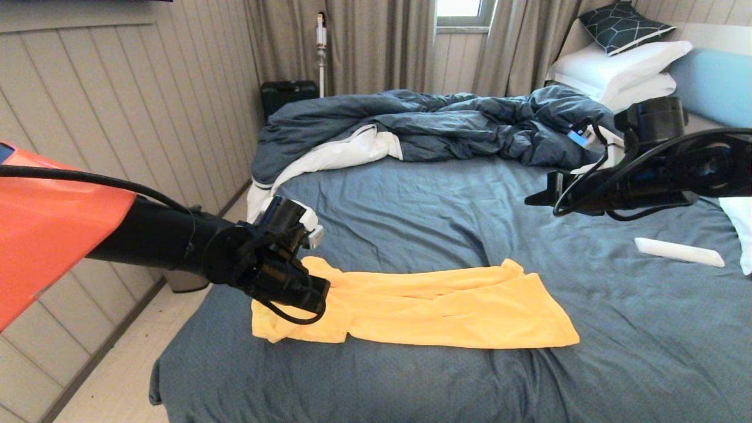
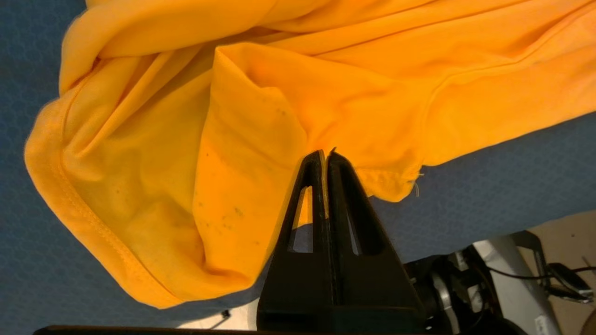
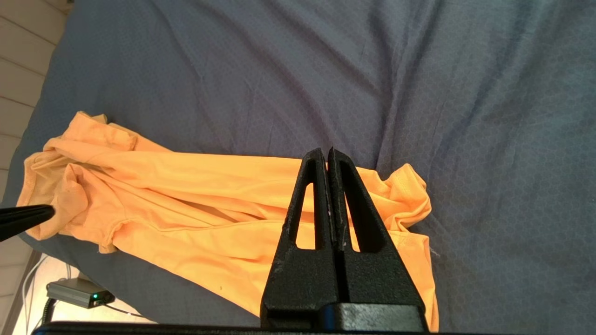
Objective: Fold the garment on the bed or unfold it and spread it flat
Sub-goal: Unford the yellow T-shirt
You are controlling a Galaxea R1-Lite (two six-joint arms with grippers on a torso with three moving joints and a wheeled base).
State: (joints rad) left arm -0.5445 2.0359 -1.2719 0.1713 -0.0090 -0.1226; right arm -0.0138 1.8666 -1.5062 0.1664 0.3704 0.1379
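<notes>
Left hand (image 1: 314, 296), at the shirt's (image 1: 435, 308) left end near the bed's (image 1: 411, 200) left edge: I had its fingers (image 2: 340, 195) pressed together, empty, over the yellow cloth just beside a hemmed corner, as the left wrist view showed. Right hand (image 1: 537, 197): I held it raised over the sheet, well apart from the shirt and to its right, fingers (image 3: 347, 204) shut on nothing.

Progress, as I judged it: early. The shirt lay neither folded nor spread flat. It formed a long rumpled band across the near part of the bed, collapsed lengthwise on itself, with several ridges running along its length. No grip was yet made at the left end; the right end lay free and bunched. Whichever way I took the task, most of the work was left: opening or squaring the body, smoothing the ridges, and freeing the twisted end.

Appearance of the shirt: bright yellow, thin and soft, draping closely over the sheet. A stitched hem curved round the crumpled left end, where the cloth was doubled and rolled over itself. A few small dark specks showed on the fabric there. I could make out no print.
</notes>
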